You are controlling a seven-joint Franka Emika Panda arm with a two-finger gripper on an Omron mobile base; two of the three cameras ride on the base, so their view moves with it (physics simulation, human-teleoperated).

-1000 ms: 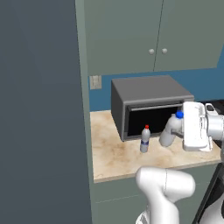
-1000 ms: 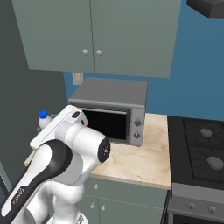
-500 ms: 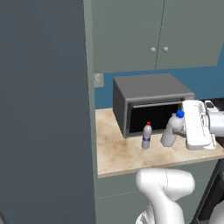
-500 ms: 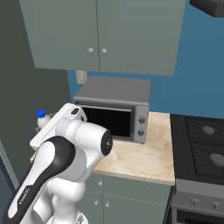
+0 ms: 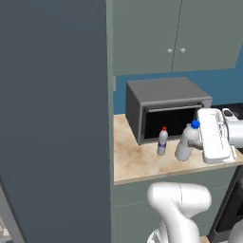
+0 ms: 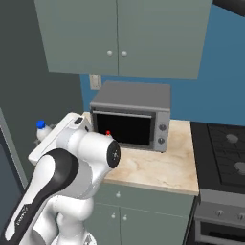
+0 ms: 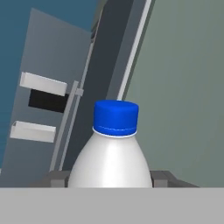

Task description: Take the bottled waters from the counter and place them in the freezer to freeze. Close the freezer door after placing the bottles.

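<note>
Blue-capped bottle [image 5: 186, 143] gripped upright between jaws of gripper [image 5: 197, 146], above surface [image 5: 137, 163], freezer [image 5: 54, 118] well to left.

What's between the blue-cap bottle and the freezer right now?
The red-cap bottle. The tool holds the blue-cap bottle clear of the counter; the red-cap bottle stands beside it, nearer the freezer's side wall.

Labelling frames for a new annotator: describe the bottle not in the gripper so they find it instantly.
Start at the grey boxy oven on the beige counter, under the wall cabinets. Directly in front of its dark glass door stands a small clear bottle with a red cap. Its neighbour to the right, the blue-capped bottle, is larger and sits in the gripper.
</note>
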